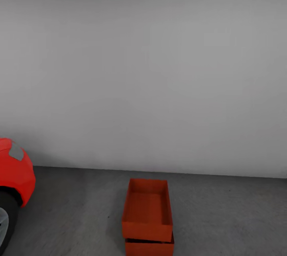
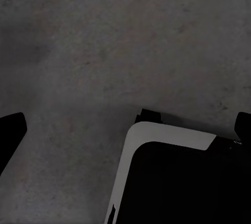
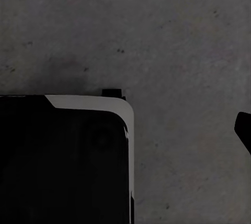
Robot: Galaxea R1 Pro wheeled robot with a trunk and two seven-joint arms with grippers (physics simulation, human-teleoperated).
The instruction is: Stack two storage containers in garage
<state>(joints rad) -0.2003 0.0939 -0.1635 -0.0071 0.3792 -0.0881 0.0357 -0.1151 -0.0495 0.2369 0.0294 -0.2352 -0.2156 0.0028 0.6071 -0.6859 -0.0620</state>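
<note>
Two red-orange storage containers stand stacked on the garage's dark grey concrete floor, low in the head view. The upper container rests open side up on the lower container, slightly offset from it, and looks empty inside. My left gripper hangs open over bare concrete, with one dark fingertip at each side of its view. The right gripper is also over concrete; one fingertip shows far out to the side, the other is lost against the dark base. Neither gripper holds anything.
The nose and front wheel of a red car sit at the left edge. A plain white-grey wall rises just behind the stack. My black, white-edged base lies under both wrists. Open concrete stretches to the right of the containers.
</note>
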